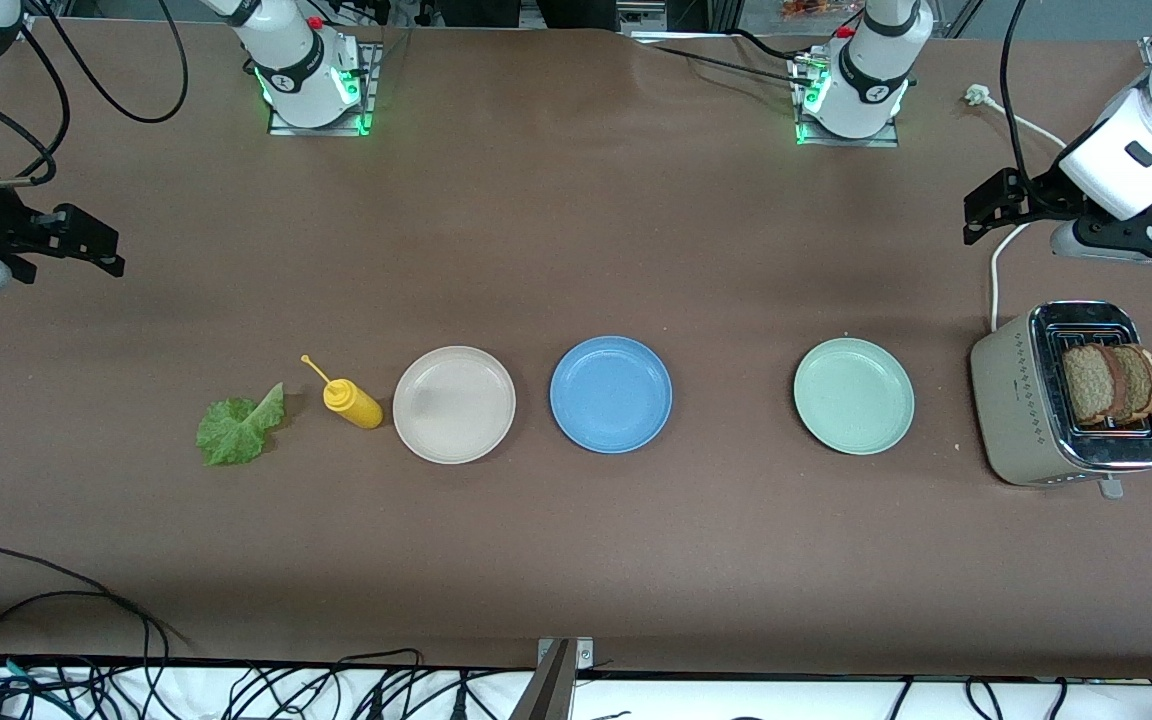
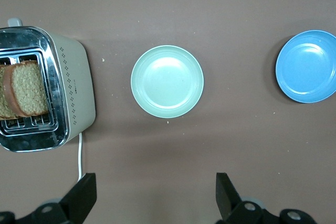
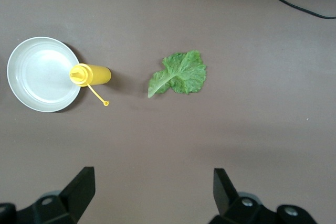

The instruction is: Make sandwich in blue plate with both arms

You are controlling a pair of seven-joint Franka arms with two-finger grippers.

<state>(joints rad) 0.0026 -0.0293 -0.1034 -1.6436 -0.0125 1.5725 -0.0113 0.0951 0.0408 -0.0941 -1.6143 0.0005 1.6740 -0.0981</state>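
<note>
The blue plate (image 1: 610, 393) sits bare on the brown tabletop (image 1: 576, 230), in the middle of a row of 3 plates. Beside it toward the right arm's end lies a beige plate (image 1: 453, 404), and toward the left arm's end, with a wider gap, a pale mint-green plate (image 1: 853, 395). A yellow squeeze bottle (image 1: 351, 402) stands upright just beside the beige plate, its nozzle cap hanging off on a thin strap. The green lettuce leaf (image 1: 239, 427) lies flat on the tabletop near the bottle, at the right arm's end of the row. At the left arm's end stands a beige toaster (image 1: 1021, 400) with a chrome top; 2 slices of brown wholegrain bread (image 1: 1108, 382) stick up from its slots, side by side.

The left pincer (image 2: 156, 195) hangs in the air over bare tabletop near the toaster, its jaws spread wide and empty. The right pincer (image 3: 152, 191) hangs over bare tabletop near the lettuce leaf, likewise wide apart and holding nothing.
</note>
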